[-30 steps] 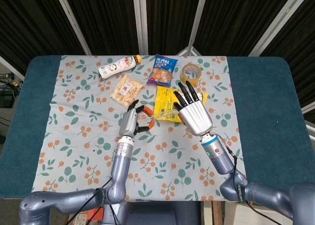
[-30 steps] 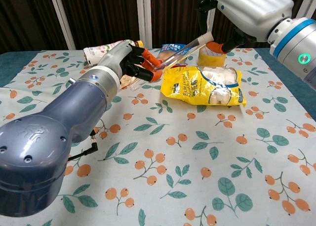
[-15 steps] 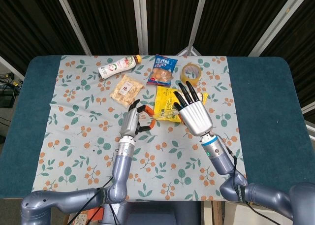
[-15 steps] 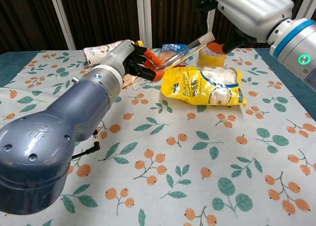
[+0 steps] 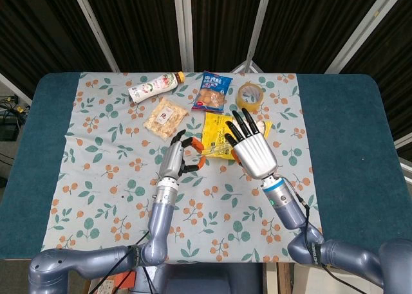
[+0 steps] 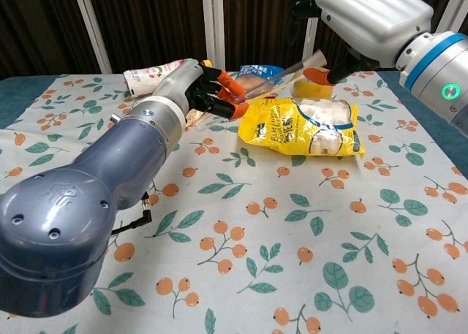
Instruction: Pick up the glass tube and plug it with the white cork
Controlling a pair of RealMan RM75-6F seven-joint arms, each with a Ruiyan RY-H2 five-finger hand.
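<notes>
**Glass tube held in the air between both hands, above the middle of the cloth**

The left hand (image 6: 208, 93) grips the lower end of the glass tube (image 6: 274, 76) with its orange-tipped fingers (image 6: 232, 85) curled round it. The tube slants up and to the right, clear of the table. Its upper end reaches the right hand (image 6: 358, 20), whose thumb (image 6: 318, 74) sits just under the tube's tip. Whether that hand pinches the tube or the white cork cannot be told; the cork itself can be seen at the tube's upper end.

In the head view the right hand (image 5: 252, 149) shows its back with fingers spread, over the yellow snack bag (image 5: 219, 136).

Beyond the hands, toward the far edge of the floral cloth (image 5: 103, 178), lie a bottle (image 5: 153, 87), a small cracker packet (image 5: 165, 117), a blue snack bag (image 5: 212, 91) and a roll of tape (image 5: 250, 94). The near half of the cloth offers open room, as do the teal table strips (image 5: 347, 146) on the left and right.
</notes>
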